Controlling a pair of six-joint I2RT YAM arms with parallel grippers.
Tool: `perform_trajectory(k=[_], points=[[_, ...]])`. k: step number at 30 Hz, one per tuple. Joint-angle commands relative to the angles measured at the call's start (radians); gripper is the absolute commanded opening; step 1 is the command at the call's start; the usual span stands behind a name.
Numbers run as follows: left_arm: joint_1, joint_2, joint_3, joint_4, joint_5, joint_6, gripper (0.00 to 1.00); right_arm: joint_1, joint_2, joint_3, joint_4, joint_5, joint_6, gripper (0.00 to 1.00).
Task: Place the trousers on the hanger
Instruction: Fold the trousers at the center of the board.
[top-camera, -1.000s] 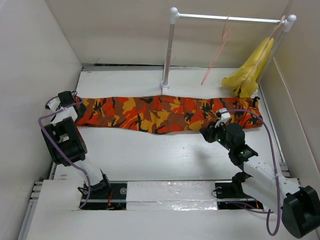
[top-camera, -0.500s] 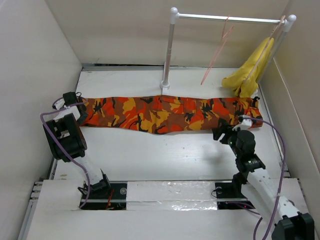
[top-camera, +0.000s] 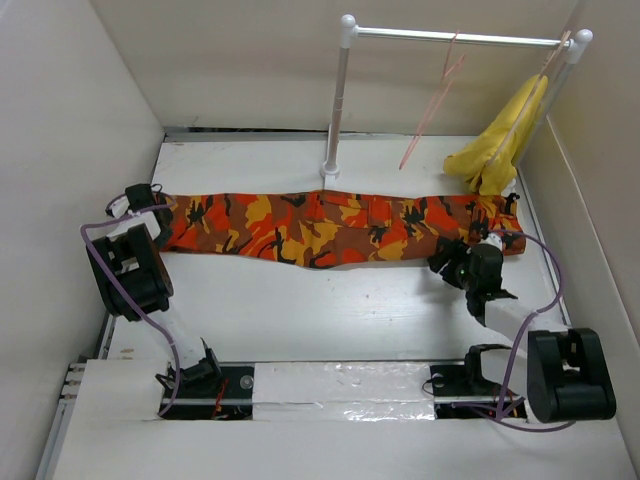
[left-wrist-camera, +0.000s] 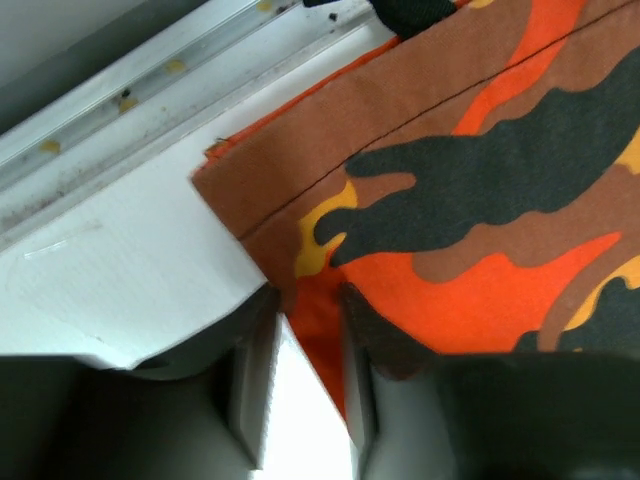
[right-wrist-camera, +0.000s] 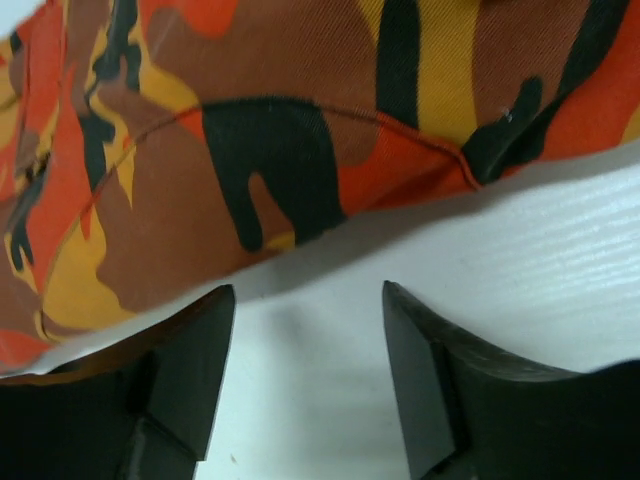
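The trousers (top-camera: 330, 228) lie flat across the table, left to right, in orange, red, yellow and black camouflage. The salmon-pink hanger (top-camera: 430, 105) hangs tilted from the white rail, apart from both arms. My left gripper (top-camera: 158, 212) is at the trousers' left end. In the left wrist view its jaws (left-wrist-camera: 310, 300) stand narrowly apart. An edge of the trousers (left-wrist-camera: 480, 180), near a corner, lies between the tips, and white table shows in the gap. My right gripper (top-camera: 452, 256) is open on bare table (right-wrist-camera: 308, 295), just short of the trousers' near edge (right-wrist-camera: 250, 150).
A white rail stand (top-camera: 340, 100) rises at the back. A yellow cloth (top-camera: 500, 140) hangs on a paler hanger (top-camera: 548, 72) at its right end. Side walls enclose the table. A metal edge strip (left-wrist-camera: 150, 90) runs beside the trousers' left end.
My left gripper's jaws have drawn much closer together at the trousers' left hem. My right arm folded back toward its base, and its gripper opened and shifted right along the near edge.
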Motion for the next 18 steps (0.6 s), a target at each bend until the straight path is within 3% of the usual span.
perform_trajectory(k=[1,3,5,6,8,9,11,16,18], points=[[0.002,0.025,0.03,0.005,0.025,0.009,0.24,-0.016,0.041,0.026,0.161,0.03,0.093,0.63],[0.002,0.033,0.033,0.0,0.022,0.009,0.17,-0.016,0.061,0.037,0.158,0.048,0.107,0.61],[0.002,0.034,0.033,0.003,0.022,0.012,0.02,-0.028,0.081,0.054,0.17,0.071,0.104,0.54],[0.002,0.034,0.036,0.002,0.022,0.012,0.0,-0.028,0.091,0.057,0.176,0.068,0.103,0.4],[0.002,0.034,0.04,-0.003,0.018,0.014,0.0,-0.051,0.113,0.063,0.192,0.061,0.103,0.3],[0.002,0.031,0.037,-0.003,0.016,0.014,0.0,-0.063,0.118,0.063,0.196,0.061,0.097,0.13],[0.002,0.022,0.039,-0.018,-0.021,0.006,0.0,-0.08,0.109,0.059,0.195,0.019,0.083,0.03],[0.002,-0.055,0.004,-0.047,-0.116,-0.023,0.0,-0.105,-0.026,-0.018,0.129,0.034,0.031,0.0],[0.002,-0.093,-0.016,-0.059,-0.15,-0.035,0.0,-0.115,-0.148,-0.036,0.074,0.018,0.008,0.0]])
